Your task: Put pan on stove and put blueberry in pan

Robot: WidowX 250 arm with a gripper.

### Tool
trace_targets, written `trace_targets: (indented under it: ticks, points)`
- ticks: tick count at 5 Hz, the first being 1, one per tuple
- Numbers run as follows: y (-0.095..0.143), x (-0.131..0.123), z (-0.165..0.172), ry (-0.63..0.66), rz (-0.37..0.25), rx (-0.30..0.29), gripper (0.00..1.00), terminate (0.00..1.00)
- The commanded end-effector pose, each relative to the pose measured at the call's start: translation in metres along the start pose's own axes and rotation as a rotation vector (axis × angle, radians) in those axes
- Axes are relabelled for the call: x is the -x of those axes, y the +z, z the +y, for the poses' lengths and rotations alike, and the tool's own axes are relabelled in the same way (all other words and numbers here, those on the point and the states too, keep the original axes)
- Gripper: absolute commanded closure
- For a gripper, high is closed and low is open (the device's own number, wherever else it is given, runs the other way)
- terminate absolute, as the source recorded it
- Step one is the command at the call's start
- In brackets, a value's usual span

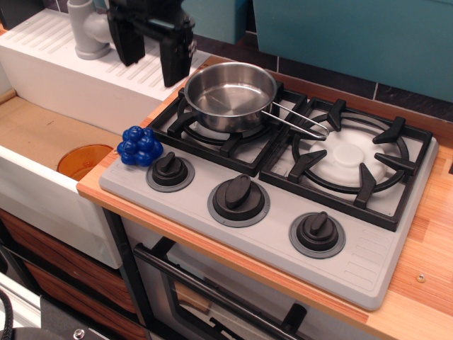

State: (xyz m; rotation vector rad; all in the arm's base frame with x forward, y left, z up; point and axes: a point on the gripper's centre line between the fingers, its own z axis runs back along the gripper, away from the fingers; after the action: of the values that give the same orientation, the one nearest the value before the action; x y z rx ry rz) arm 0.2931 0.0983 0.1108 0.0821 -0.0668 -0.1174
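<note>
At the left, the blueberry [139,146] sits at the stove's [368,265] near-left corner, touching the grey edge just at ten o'clock of the left knob [170,171]. Above it, at twelve o'clock, the tool [152,51] hangs empty with its fingers spread. To the right, the pan [230,95] rests on the left burner grate [219,131], handle pointing to four o'clock. Pan placement looks done; picking the blueberry and dropping it in the pan is left.

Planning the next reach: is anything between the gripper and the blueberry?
Nothing visible. The open gripper hangs above the white drainboard, left of the pan. The blueberry sits exposed at the stove's front-left corner, beside a knob.
</note>
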Motion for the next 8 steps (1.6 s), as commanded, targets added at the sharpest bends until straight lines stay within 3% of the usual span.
trace_targets:
  ticks: [1,4,6,7,8]
  points:
    - [-0.007,0.027,0.004,0.006,-0.120,-0.053,0.00,0.00]
    - [-0.041,0.033,0.011,-0.022,-0.240,-0.031,0.00,0.00]
    - [-0.040,0.028,0.025,-0.038,-0.268,-0.030,0.00,0.00]
    - [-0.050,0.025,0.027,-0.048,-0.273,-0.061,0.00,0.00]
    - [-0.062,0.025,0.026,-0.042,-0.278,-0.037,0.00,0.00]
